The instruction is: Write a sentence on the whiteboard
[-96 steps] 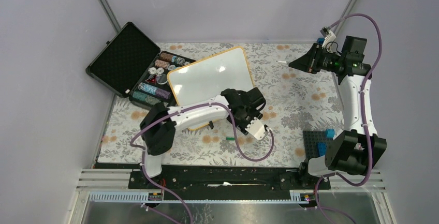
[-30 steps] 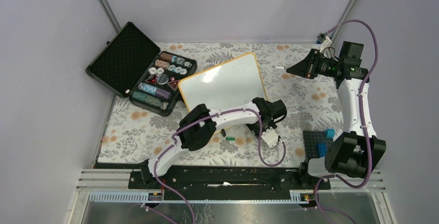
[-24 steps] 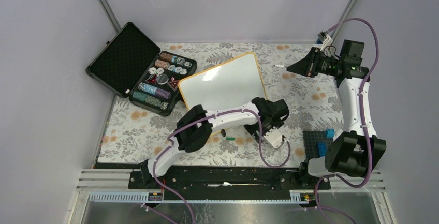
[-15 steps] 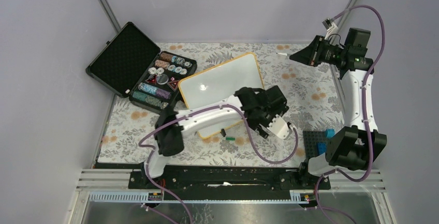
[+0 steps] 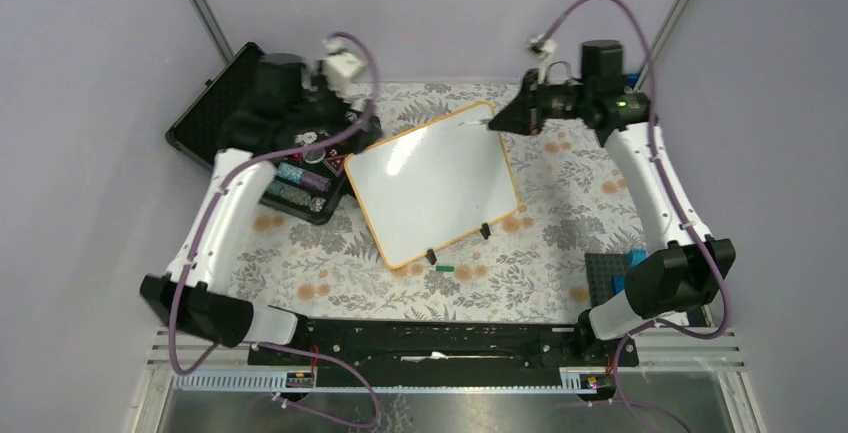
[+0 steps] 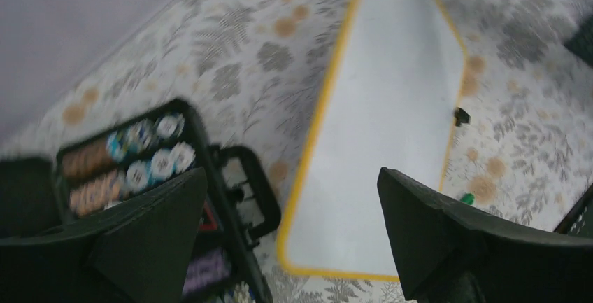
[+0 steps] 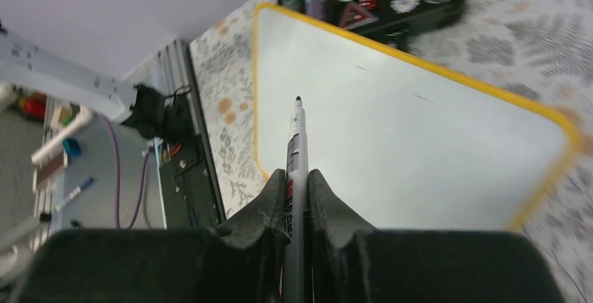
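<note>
The whiteboard (image 5: pixel 435 185) lies flat mid-table, with an orange-yellow rim and two black clip feet on its near edge. It is blank; no green sentence shows on it. My right gripper (image 5: pixel 508 117) is shut on a grey marker (image 7: pixel 296 142), whose tip hovers over the board's far right corner. The right wrist view shows the board (image 7: pixel 419 149) under the tip. My left gripper (image 5: pixel 318 123) is open and empty, raised above the case left of the board. In the left wrist view the board (image 6: pixel 391 135) lies between its spread fingers (image 6: pixel 147 233).
A black case (image 5: pixel 300 158) of poker chips sits far left with its foam-lined lid (image 5: pixel 228 103) open. A green marker cap (image 5: pixel 444 267) lies near the board's front edge. A black baseplate with blue bricks (image 5: pixel 612 275) sits near right.
My left arm swung from the board's near right side up and over to the far left above the case. My right gripper moved left with the marker to the board's far right corner.
</note>
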